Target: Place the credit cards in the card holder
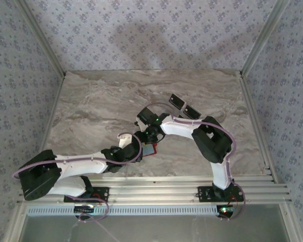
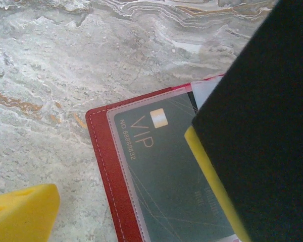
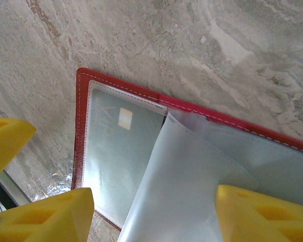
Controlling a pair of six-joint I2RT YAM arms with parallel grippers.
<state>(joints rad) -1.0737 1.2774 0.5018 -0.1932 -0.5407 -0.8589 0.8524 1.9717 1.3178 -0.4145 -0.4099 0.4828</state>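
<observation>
The red card holder (image 1: 151, 150) lies open on the marble table where both arms meet. A silvery grey VIP credit card (image 2: 166, 171) sits inside its left clear sleeve, and it shows pale under glare (image 3: 116, 151) in the right wrist view. Two black credit cards (image 1: 177, 101) (image 1: 192, 111) lie on the table further back. My right gripper (image 3: 151, 201) hovers open over the holder's red edge (image 3: 217, 117), with a frosted plastic leaf (image 3: 192, 181) raised between its yellow fingers. My left gripper (image 1: 140, 147) is open at the holder's left edge. One of its yellow fingers (image 2: 20, 214) stands off the red border (image 2: 106, 166).
A dark block with a yellow edge (image 2: 262, 126) covers the right side of the left wrist view, over the holder. Another clear sleeve (image 3: 278, 156) lies flat on the holder's right half. Bare marble (image 1: 91, 111) stretches left and back. Patterned walls (image 1: 20, 75) enclose the table.
</observation>
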